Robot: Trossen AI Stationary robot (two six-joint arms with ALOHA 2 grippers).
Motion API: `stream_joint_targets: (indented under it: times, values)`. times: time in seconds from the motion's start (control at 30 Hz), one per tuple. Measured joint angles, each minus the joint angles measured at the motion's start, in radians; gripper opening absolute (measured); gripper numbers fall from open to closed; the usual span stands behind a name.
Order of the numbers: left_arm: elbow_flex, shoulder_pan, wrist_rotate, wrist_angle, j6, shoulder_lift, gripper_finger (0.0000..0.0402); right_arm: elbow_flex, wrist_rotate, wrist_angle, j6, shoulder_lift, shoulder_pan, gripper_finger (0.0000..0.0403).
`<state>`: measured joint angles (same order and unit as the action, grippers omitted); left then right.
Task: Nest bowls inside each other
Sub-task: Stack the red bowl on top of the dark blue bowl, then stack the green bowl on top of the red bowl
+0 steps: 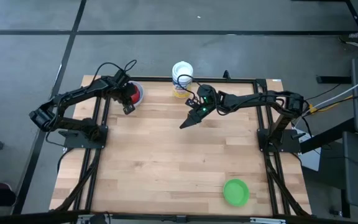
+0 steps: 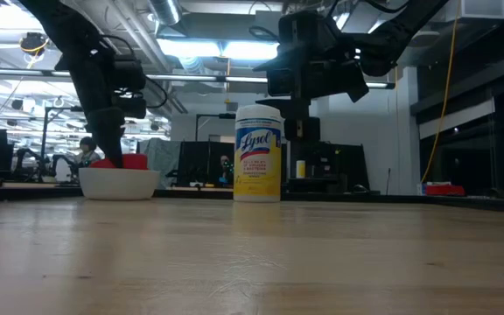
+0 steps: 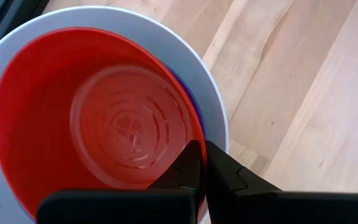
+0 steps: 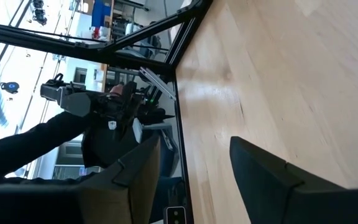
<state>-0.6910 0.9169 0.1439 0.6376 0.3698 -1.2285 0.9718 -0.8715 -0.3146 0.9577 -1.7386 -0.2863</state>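
Observation:
A red bowl [image 3: 104, 112] sits inside a white bowl [image 3: 191, 56] at the table's far left [image 1: 140, 92]. A thin dark blue rim [image 3: 190, 102] shows between the two. My left gripper [image 3: 201, 163] is shut at the red bowl's rim and comes down from above [image 2: 112, 144]. A green bowl [image 1: 235, 191] rests on its base near the front right edge. My right gripper [image 4: 197, 186] hangs open above the table's middle far part [image 1: 188, 119], holding nothing. My left gripper pinches the red bowl's rim [image 3: 194, 140] between its two fingers, one inside the bowl and one outside. The fingers slant steeply down from above. The red bowl lies within the white bowl, its rim showing a little above the white one [image 2: 116, 162].
A tall white container with a yellow label [image 2: 258, 153] stands at the far edge between the arms [image 1: 182, 78]. Bare wood stretches across the middle and the near left. A dark frame runs round the table's edges [image 1: 98, 143].

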Motion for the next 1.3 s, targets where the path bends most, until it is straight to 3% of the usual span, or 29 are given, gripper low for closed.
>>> stream_joint_targets:
  times: [0.2,0.3,0.4,0.67,0.77,0.87,1.0,1.1,1.2,1.3]
  values:
    - [0.000,0.019,0.007,0.000,0.035,0.000,0.0028,0.000,0.000,-0.005,0.000,0.000,0.000,0.0201]
    - [-0.013,0.026,0.071,0.001,0.044,0.000,0.0052,0.000,0.001,-0.013,0.001,0.000,0.000,0.0199]
    - [-0.046,0.027,0.118,0.001,0.044,0.002,0.0078,0.000,0.001,-0.027,0.001,0.000,0.000,0.0197]
    - [-0.178,0.025,0.124,0.059,0.009,0.002,0.0138,0.000,0.000,-0.049,0.008,0.000,0.000,0.0212]
    - [-0.241,-0.009,0.289,0.070,-0.120,0.002,0.0147,0.000,-0.007,-0.075,0.024,0.000,0.011,0.0217]
    - [-0.300,-0.117,0.458,0.068,-0.251,0.003,0.0148,0.000,-0.032,-0.125,0.056,0.000,0.044,0.0216]
    - [-0.330,-0.361,0.370,0.033,-0.350,-0.005,0.0144,0.000,-0.080,-0.196,0.114,0.005,0.100,0.0207]
    - [-0.330,-0.496,0.310,-0.103,-0.495,-0.006,0.0144,0.000,-0.162,-0.156,0.131,0.032,0.147,0.0198]
    - [-0.330,-0.593,0.215,-0.230,-0.633,-0.009,0.0144,0.001,-0.180,0.025,0.048,0.093,0.220,0.0191]
    - [-0.330,-0.656,0.137,-0.304,-0.731,-0.008,0.0144,0.002,-0.125,0.379,-0.149,0.168,0.281,0.0189]
